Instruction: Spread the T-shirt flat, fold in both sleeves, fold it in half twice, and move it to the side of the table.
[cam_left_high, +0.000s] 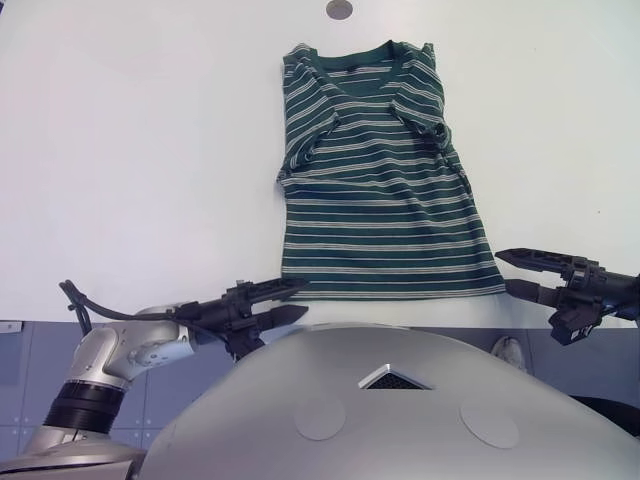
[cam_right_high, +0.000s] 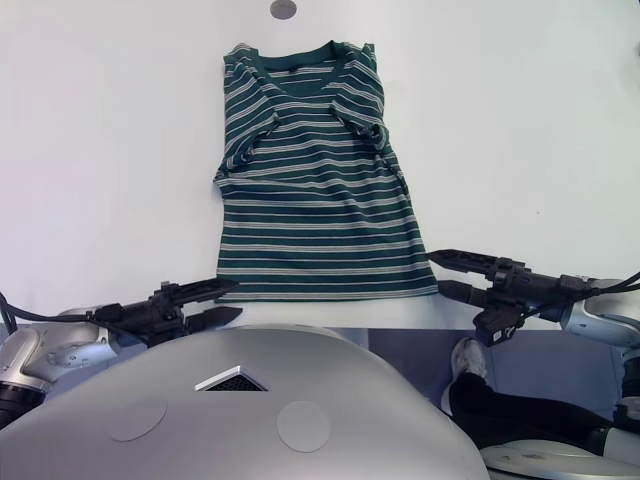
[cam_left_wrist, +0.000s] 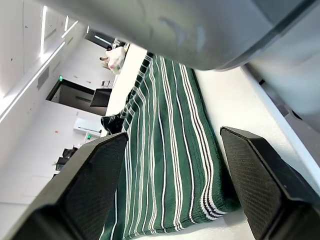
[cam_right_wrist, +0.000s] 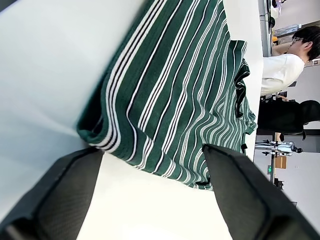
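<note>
A green T-shirt (cam_left_high: 385, 190) with white stripes lies on the white table (cam_left_high: 130, 170), collar at the far end, both sleeves folded in over the body. Its hem runs along the table's near edge. My left gripper (cam_left_high: 296, 300) is open at the near edge, just by the hem's left corner, and the left wrist view looks along the shirt (cam_left_wrist: 165, 165) between the two fingers. My right gripper (cam_left_high: 512, 274) is open by the hem's right corner (cam_right_wrist: 95, 135), fingers pointing toward the cloth. Neither holds anything.
A small grey round disc (cam_left_high: 339, 9) sits in the table top beyond the collar. Wide bare table (cam_right_high: 520, 130) lies on both sides of the shirt. The near table edge (cam_left_high: 120, 318) drops to a grey floor.
</note>
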